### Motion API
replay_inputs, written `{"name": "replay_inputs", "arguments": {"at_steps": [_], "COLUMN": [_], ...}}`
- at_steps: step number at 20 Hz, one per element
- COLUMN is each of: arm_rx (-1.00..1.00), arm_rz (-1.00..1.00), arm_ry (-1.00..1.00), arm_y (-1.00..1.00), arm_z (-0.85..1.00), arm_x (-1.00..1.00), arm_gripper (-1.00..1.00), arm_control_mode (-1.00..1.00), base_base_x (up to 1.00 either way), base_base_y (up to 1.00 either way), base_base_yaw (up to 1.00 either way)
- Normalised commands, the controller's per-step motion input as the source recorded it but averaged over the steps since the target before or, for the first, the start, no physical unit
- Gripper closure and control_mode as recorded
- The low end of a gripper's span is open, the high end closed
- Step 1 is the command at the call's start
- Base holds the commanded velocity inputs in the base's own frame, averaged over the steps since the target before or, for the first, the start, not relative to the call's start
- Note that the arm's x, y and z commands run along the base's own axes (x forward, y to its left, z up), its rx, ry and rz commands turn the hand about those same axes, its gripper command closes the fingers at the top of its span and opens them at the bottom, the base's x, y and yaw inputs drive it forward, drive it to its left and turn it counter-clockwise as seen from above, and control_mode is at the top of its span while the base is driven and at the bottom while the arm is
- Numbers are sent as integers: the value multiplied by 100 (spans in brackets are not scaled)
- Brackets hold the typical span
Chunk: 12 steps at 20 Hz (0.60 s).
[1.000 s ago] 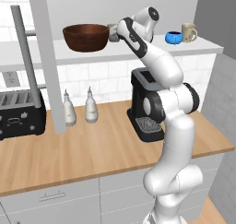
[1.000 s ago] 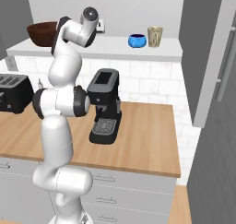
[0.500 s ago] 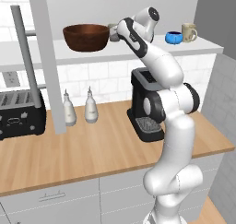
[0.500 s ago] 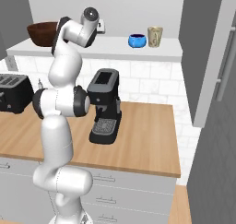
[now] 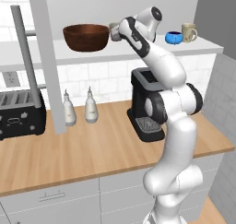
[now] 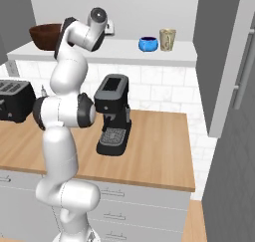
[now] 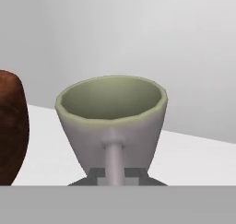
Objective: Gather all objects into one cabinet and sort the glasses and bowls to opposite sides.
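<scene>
Gripper (image 5: 115,33) closed on grey-olive mug's (image 7: 112,121) handle on cabinet shelf (image 5: 138,52), just right of brown bowl (image 5: 86,37); mug interior empty, fingertips largely hidden.

The grey mug (image 5: 114,32) sits mostly behind the robot's hand in the left base view (just a bit peeks out). In the hand view, the brown bowl (image 7: 11,126) is cut off by the left edge.
</scene>
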Motion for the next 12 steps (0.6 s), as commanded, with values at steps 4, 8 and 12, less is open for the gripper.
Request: {"name": "replay_inputs", "arguments": {"at_steps": [4, 8, 12], "arm_rx": [0, 0, -1], "arm_rz": [-8, -16, -17], "arm_ry": [-3, -1, -8], "arm_y": [-45, -57, -58], "arm_z": [0, 0, -12], "arm_x": [-42, -27, -47], "arm_gripper": [100, 100, 100], "arm_control_mode": [-100, -100, -100], "base_base_x": [0, 0, 0], "base_base_y": [0, 0, 0], "base_base_yaw": [0, 0, 0]}}
